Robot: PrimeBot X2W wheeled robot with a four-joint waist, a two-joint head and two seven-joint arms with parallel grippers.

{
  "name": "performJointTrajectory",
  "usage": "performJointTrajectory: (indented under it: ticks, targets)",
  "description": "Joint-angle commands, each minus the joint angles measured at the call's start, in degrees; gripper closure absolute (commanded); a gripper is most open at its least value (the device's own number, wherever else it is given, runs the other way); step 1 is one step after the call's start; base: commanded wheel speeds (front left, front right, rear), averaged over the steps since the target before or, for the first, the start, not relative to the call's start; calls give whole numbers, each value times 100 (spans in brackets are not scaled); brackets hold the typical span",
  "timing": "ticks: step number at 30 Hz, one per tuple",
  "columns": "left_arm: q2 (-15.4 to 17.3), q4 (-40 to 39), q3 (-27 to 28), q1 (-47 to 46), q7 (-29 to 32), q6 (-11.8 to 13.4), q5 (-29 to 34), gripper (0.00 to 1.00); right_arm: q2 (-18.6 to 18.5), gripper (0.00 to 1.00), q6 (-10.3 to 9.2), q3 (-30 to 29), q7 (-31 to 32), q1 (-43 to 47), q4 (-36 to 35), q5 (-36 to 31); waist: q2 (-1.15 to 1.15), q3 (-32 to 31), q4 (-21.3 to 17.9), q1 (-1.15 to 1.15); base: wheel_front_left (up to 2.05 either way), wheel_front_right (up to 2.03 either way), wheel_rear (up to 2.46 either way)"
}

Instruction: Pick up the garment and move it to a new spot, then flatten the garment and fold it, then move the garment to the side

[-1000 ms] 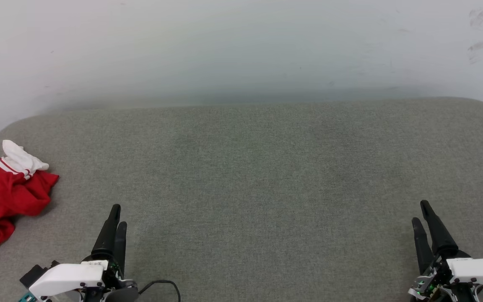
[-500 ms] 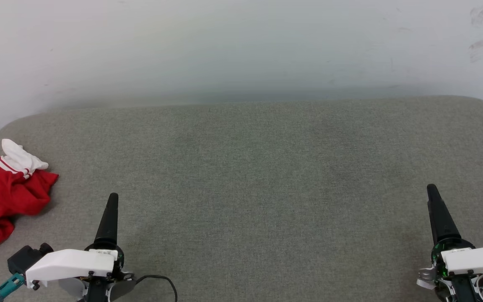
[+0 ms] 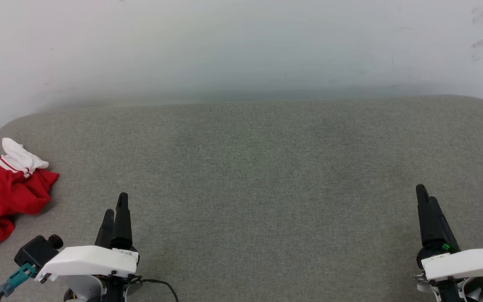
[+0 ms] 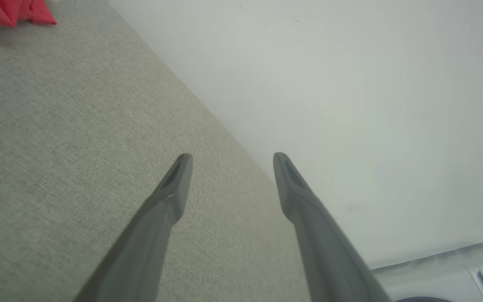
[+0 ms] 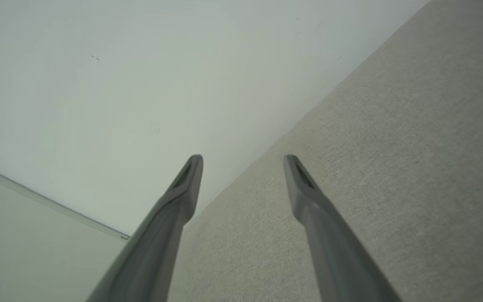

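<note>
Both wrists have rolled: the left tool [image 3: 115,203] and right tool [image 3: 426,193] now each show 2 black fingers [image 3: 122,222], spread wide and gripping nothing, pointing forward over the grey fabric-covered counter [image 3: 266,167]. Further left, the crumpled red jersey T-shirt [image 3: 2,197] with a white striped-cuff sleeve lies heaped at the counter's edge.

Bright, even, diffuse light; faint soft shadow beside the garment [image 3: 4,197]; head view sharp; wrist views blurred up close
</note>
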Motion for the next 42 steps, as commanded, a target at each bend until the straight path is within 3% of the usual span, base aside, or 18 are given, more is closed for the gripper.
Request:
performJointTrajectory:
  ticks: [1, 23, 42]
  targets:
    - [13, -131, -27, -42, -55, 46, 195, 0, -2, 0, 0, 29, -54, -15, -134, -214, 0, 1, 1, 0, 0, 0, 0]
    - [39, -325, -346, 142, -461, 299, 2109, 0, 0, 0, 0, 164, -458, 189, -369, -2018, 0, 23, 0, 0, 0, 0, 0]
    - [68, -463, -548, 260, -746, 433, 3302, 0, 1, 0, 0, 202, -745, 319, -544, -3203, 0, 34, 11, 0, 0, 0, 0]
